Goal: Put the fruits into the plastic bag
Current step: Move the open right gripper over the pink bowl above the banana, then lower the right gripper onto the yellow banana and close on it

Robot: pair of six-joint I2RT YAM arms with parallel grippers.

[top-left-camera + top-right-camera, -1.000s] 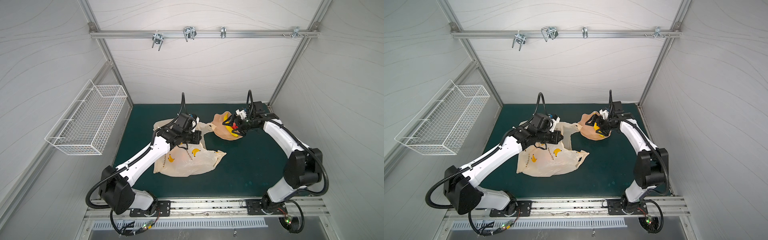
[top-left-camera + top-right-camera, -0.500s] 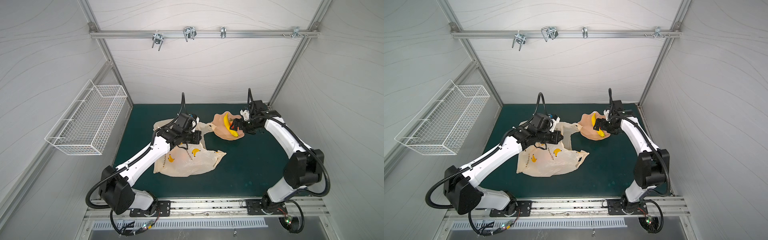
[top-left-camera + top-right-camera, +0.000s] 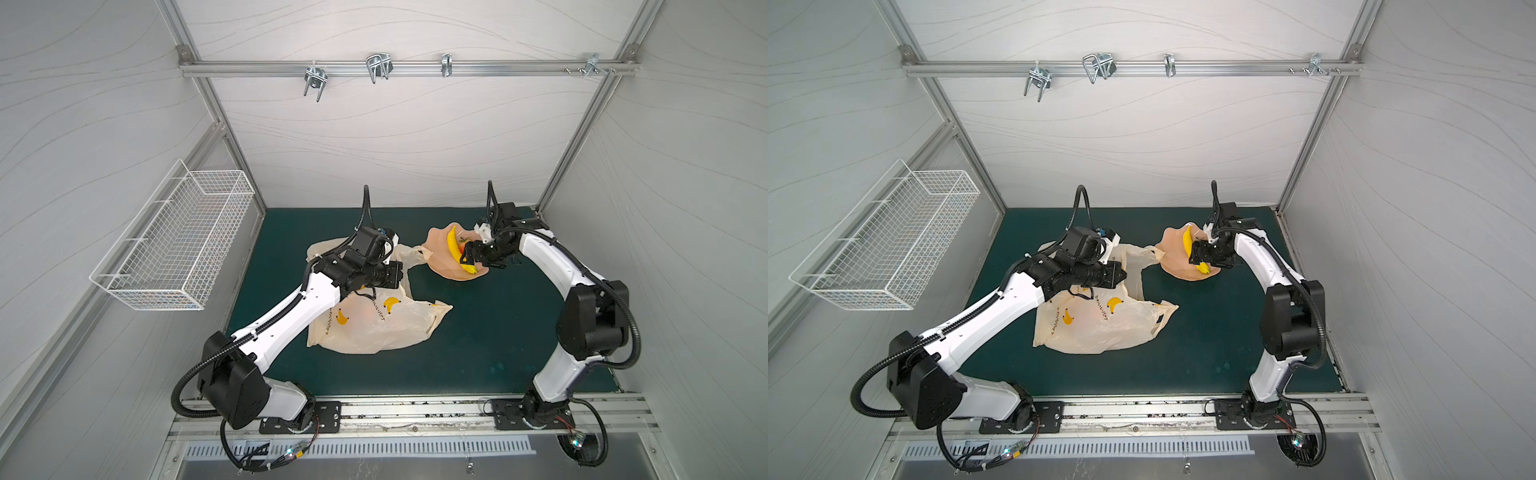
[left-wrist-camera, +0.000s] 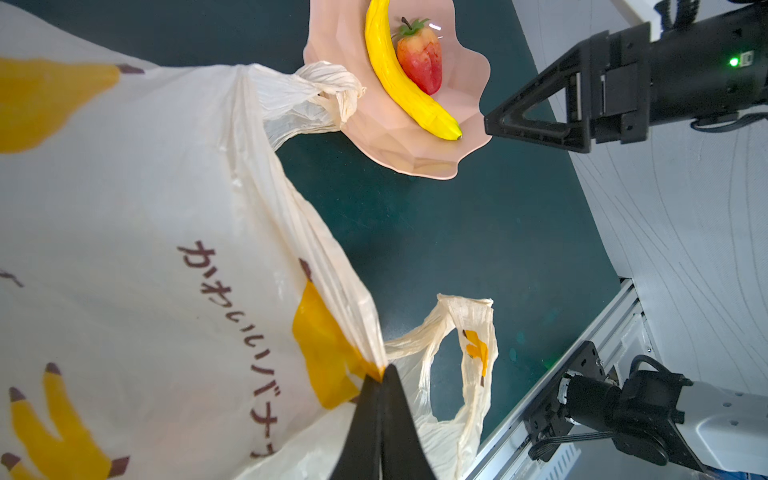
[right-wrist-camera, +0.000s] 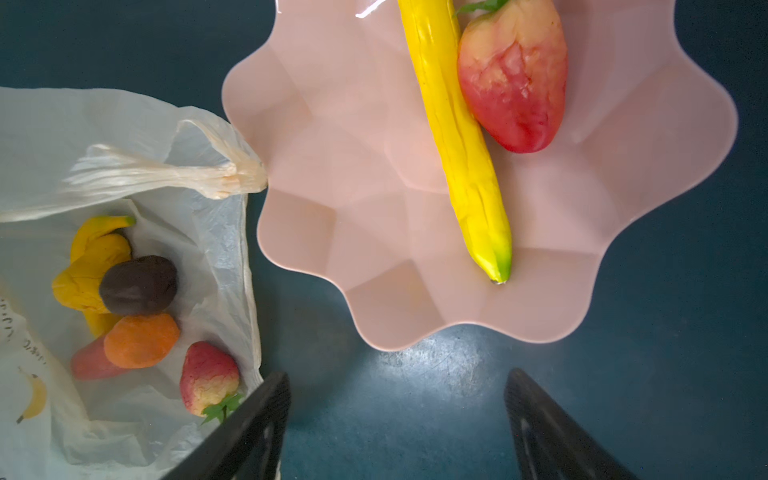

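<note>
Yellow toy banana (image 5: 461, 137) is lying in the pink scalloped dish (image 5: 353, 187), upper right of the right wrist view, touching a strawberry (image 5: 513, 79). It is likely light, smooth and slippery, best pinched mid-length. Right gripper (image 5: 397, 376) is hovering open and empty; left gripper (image 4: 381, 382) is clamping the plastic bag (image 4: 145, 208) by its rim.

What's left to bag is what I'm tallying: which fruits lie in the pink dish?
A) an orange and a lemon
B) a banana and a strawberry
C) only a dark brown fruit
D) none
B: the banana and a strawberry lie side by side in the pink dish.
</note>
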